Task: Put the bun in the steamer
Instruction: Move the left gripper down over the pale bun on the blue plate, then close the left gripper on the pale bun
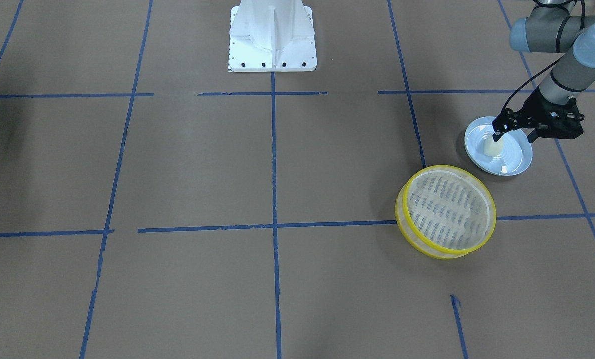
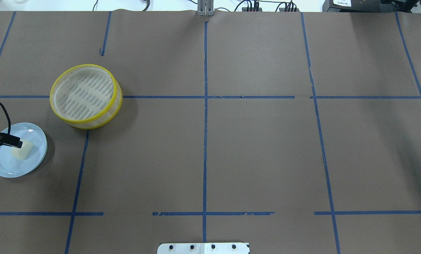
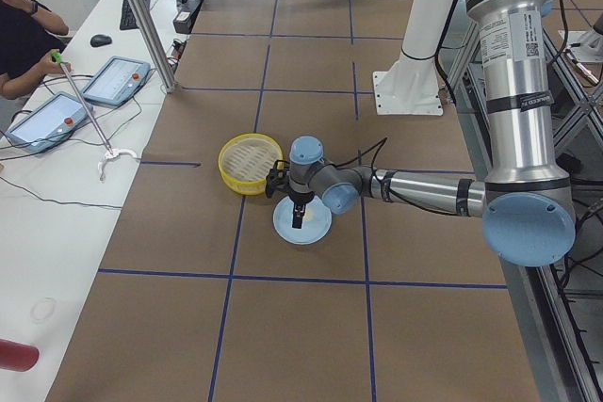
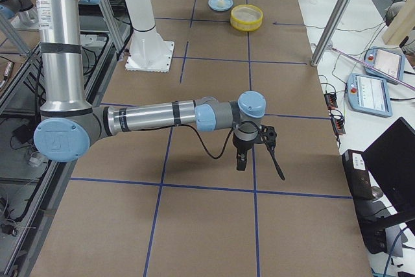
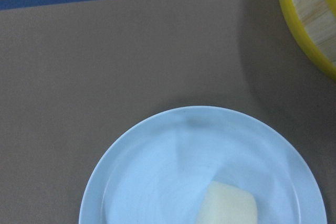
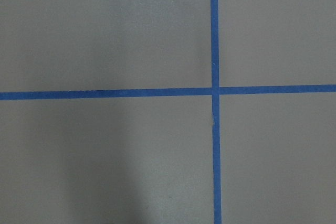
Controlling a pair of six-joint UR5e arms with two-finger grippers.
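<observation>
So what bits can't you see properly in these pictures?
1. Left gripper: the overhead view's left edge cuts off most of it.
2. Bun: the bottom edge of the left wrist view cuts it off.
3. Right gripper: seen properly only in the exterior right view, and too small there to tell open or shut.

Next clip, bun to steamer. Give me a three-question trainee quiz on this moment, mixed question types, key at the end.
1. True or false: the bun already lies in the steamer.
2. What does the bun rest on? A) the pale blue plate B) bare table C) the steamer's mesh floor
3. Fill in: the claw above the plate belongs to the robot's ____ arm.
Key: 1 false; 2 A; 3 left.
</observation>
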